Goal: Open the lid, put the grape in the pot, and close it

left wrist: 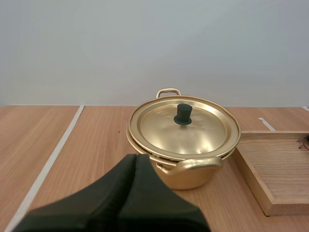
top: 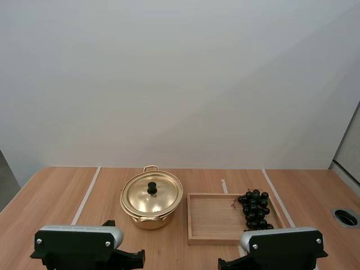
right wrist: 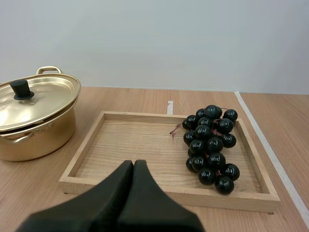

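A gold pot [top: 151,216] stands on the table with its lid [top: 153,194] on, a black knob [top: 152,188] at the lid's centre. To its right lies a wooden tray [top: 211,218] holding a dark bunch of grapes [top: 255,208] at its right side. My left gripper [left wrist: 135,158] is shut on nothing, just short of the pot [left wrist: 188,176] and its lid [left wrist: 183,128]. My right gripper [right wrist: 133,164] is shut on nothing, at the near edge of the tray [right wrist: 130,145], with the grapes [right wrist: 210,145] ahead and to the right.
White tape lines [top: 85,195] run across the wooden table. A round metal grommet [top: 345,216] sits at the far right. The two arm bases [top: 79,243] stand at the table's near edge.
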`<state>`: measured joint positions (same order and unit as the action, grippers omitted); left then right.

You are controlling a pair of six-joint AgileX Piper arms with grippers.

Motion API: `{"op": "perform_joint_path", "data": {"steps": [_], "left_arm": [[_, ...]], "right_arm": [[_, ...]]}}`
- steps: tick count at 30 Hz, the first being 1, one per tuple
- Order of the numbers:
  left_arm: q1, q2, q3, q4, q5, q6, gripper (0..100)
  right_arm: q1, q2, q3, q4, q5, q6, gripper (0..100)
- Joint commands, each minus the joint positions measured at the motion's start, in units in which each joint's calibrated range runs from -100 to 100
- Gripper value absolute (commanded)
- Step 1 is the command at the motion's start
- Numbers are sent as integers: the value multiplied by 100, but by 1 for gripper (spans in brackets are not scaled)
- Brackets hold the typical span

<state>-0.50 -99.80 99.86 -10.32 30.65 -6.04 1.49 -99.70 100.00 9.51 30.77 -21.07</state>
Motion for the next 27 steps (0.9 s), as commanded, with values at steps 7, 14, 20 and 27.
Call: {"op": "perform_joint_path", "data": {"steps": [7, 14, 20, 27], "left_arm": [[16, -20, 14, 30, -76, 18, 0], [16, -20, 14, 30, -76, 18, 0], [16, -20, 14, 30, -73, 18, 0], [16, -20, 14, 30, -73, -17, 0]], "right_arm": [[-21, -30, 0, 9, 1, -22, 0], [-21, -30, 0, 9, 1, -22, 0], [-21, -30, 0, 9, 1, -22, 0], [-21, -30, 0, 274, -123, -12, 0]]}}
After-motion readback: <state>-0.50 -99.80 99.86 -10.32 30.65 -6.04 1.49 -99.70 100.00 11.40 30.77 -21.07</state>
